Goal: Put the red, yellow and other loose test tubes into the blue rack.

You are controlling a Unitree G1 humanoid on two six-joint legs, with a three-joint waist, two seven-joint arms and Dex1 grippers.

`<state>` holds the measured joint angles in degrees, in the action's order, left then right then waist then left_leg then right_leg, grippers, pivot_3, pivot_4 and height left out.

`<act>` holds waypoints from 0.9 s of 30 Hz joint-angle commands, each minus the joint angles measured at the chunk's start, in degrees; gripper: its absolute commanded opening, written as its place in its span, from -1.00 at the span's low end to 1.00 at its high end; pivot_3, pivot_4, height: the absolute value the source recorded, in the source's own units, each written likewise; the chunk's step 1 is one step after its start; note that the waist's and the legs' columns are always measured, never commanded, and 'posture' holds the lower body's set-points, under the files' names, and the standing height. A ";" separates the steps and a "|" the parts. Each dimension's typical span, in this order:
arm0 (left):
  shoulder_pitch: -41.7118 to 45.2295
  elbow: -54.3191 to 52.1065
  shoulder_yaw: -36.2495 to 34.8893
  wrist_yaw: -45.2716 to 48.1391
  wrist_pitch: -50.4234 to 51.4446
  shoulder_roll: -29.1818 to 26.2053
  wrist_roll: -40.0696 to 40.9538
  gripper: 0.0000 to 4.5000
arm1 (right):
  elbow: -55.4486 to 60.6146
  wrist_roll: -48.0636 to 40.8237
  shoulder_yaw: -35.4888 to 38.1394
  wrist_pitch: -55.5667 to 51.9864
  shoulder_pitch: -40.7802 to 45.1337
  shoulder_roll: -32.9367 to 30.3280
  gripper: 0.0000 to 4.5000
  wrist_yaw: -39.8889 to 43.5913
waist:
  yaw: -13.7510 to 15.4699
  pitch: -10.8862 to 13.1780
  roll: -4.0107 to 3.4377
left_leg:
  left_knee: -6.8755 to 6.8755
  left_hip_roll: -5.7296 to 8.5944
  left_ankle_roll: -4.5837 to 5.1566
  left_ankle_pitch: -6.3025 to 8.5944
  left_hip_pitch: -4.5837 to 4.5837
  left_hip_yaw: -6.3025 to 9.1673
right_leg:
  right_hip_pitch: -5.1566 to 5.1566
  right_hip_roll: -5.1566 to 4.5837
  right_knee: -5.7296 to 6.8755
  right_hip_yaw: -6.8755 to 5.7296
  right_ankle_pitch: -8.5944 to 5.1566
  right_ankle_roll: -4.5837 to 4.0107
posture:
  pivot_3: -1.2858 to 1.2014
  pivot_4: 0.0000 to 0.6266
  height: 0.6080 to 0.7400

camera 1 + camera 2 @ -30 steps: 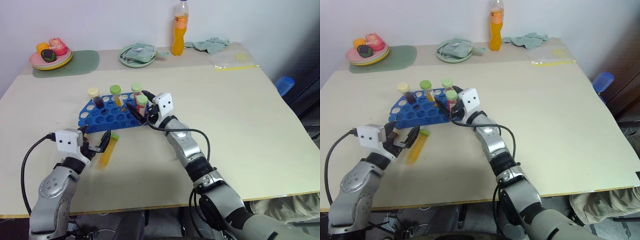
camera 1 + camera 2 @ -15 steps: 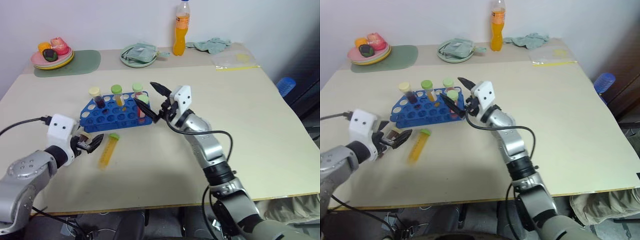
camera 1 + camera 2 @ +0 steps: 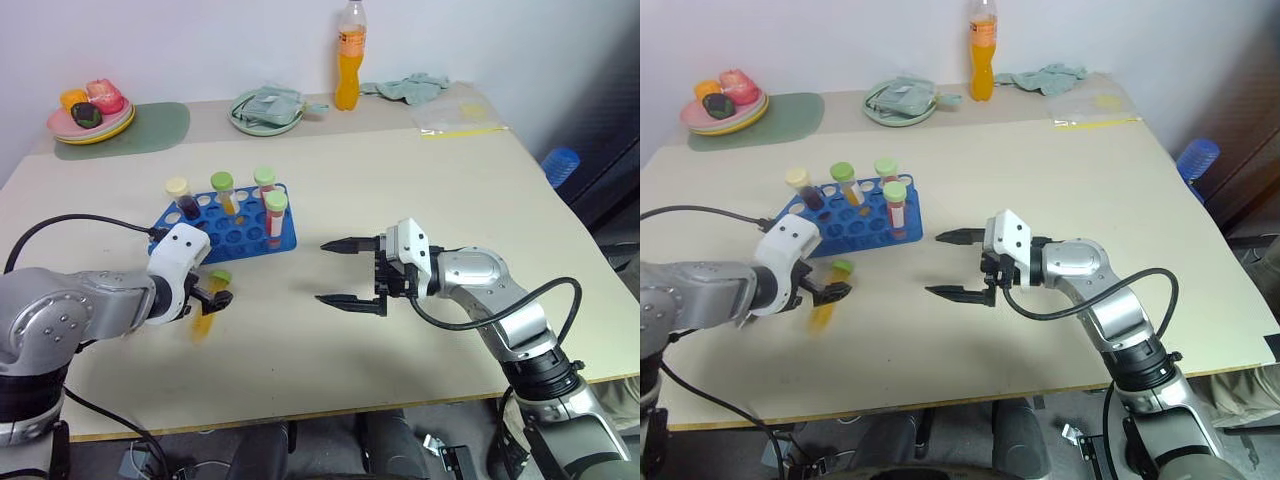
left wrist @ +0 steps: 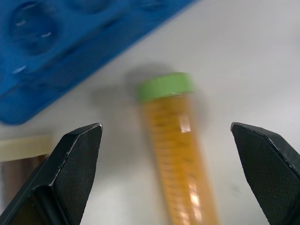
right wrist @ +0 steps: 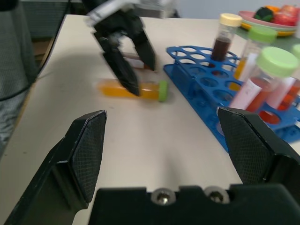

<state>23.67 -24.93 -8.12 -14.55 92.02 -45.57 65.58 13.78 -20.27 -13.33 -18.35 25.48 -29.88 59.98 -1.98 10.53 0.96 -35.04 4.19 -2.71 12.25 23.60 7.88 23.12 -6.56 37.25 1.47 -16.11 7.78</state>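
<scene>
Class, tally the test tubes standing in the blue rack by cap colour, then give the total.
Green-capped test tubes: 3
Cream-capped test tube: 1
Total standing in the blue rack: 4

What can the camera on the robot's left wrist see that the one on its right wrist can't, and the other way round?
Left wrist only: the left end effector's own open fingers from behind, straddling the yellow tube.
Right wrist only: the right end effector's open fingers, four capped tubes standing in the rack, a fruit plate behind.
Both: the lying green-capped yellow tube, the blue rack and the table.
</scene>
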 commanded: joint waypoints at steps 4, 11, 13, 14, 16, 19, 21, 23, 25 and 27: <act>0.85 4.38 0.88 -16.99 0.47 3.12 10.47 0.78 | 2.44 1.23 -1.03 1.04 -0.82 0.59 0.87 -0.95 | 1.09 -0.01 0.05 | -0.05 0.00 -0.01 0.00 0.01 -0.01 | 0.01 -0.02 0.01 0.01 0.00 0.00 | 0.03 -0.52 1.00; 1.38 6.75 0.95 -27.67 -1.03 2.24 22.10 -0.64 | 1.80 1.90 -2.00 1.33 -0.06 1.13 0.87 -1.15 | 1.14 -0.02 0.05 | -0.05 0.04 -0.02 -0.01 0.01 -0.04 | 0.01 -0.05 0.01 0.02 0.01 0.00 | 0.03 -0.52 1.00; 1.20 6.02 2.00 -29.04 -3.17 -0.95 26.53 -0.65 | 1.65 2.07 -2.06 1.39 0.09 1.25 0.87 -1.06 | 1.14 -0.02 0.06 | -0.06 0.04 -0.02 -0.01 0.01 -0.04 | 0.02 -0.05 0.01 0.02 0.01 0.00 | 0.03 -0.52 1.00; 0.69 4.90 2.27 -28.03 -4.18 -3.35 28.79 -0.65 | 1.61 2.12 -2.07 1.39 0.13 1.27 0.87 -1.01 | 1.14 -0.02 0.06 | -0.06 0.03 -0.02 -0.01 0.01 -0.05 | 0.03 -0.06 0.01 0.03 0.01 0.00 | 0.03 -0.52 1.00; -0.16 1.42 1.63 -24.82 -5.82 -7.27 29.94 -0.65 | 1.55 2.15 -2.06 1.40 0.19 1.29 0.87 -0.93 | 1.11 -0.02 0.06 | -0.05 0.02 -0.02 -0.01 0.01 -0.06 | 0.04 -0.06 0.01 0.04 0.01 0.00 | 0.03 -0.52 1.00; -4.35 -4.59 -3.47 -16.31 -9.55 -11.89 27.41 -0.65 | 1.40 2.16 -2.07 1.44 0.19 1.23 0.87 -0.79 | 1.16 -0.02 0.04 | -0.04 0.02 -0.02 -0.01 0.01 -0.12 | 0.04 -0.08 -0.01 0.06 0.00 -0.01 | 0.03 -0.52 1.00; -9.79 -14.43 -9.11 -0.94 -25.38 -11.02 10.98 -0.65 | 1.01 2.27 -2.21 1.65 -0.03 1.42 0.87 -0.83 | 1.17 -0.01 0.03 | -0.01 0.02 -0.02 -0.01 0.01 -0.16 | 0.04 -0.09 -0.02 0.07 0.00 -0.01 | 0.03 -0.52 1.00; -13.98 -18.72 -10.48 4.57 -37.22 -9.05 -2.45 -0.65 | 0.41 2.43 -2.31 1.94 -0.12 1.78 0.87 -1.06 | 1.30 -0.02 0.03 | 0.02 0.00 -0.03 -0.01 0.02 -0.38 | 0.05 -0.09 -0.07 0.07 0.00 -0.04 | 0.03 -0.52 1.00; -14.40 -16.66 -8.03 3.93 -45.96 -2.96 -11.12 -0.65 | -0.29 2.60 -2.40 2.10 -0.12 2.50 0.87 -1.64 | 1.60 -0.06 -0.03 | 0.04 0.02 -0.04 -0.02 0.01 -0.44 | -0.03 -0.09 -0.16 0.05 -0.03 -0.11 | 0.03 -0.52 1.00; -13.38 -14.72 -3.69 4.75 -53.66 2.54 -19.87 -0.65 | -0.79 2.70 -2.36 2.09 -0.13 3.24 0.87 -2.10 | 1.68 -0.07 0.04 | 0.02 0.03 -0.02 -0.01 -0.07 -0.44 | -0.16 -0.13 -0.21 0.05 -0.04 -0.13 | 0.03 -0.52 1.00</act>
<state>9.41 -40.01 -14.10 -10.56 44.78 -44.36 52.98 12.54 -17.52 -15.90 -17.09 24.85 -27.26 58.41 -0.30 10.46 1.00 -35.03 4.23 -2.72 12.25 23.52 7.47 22.90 -6.69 37.00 1.49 -16.12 7.71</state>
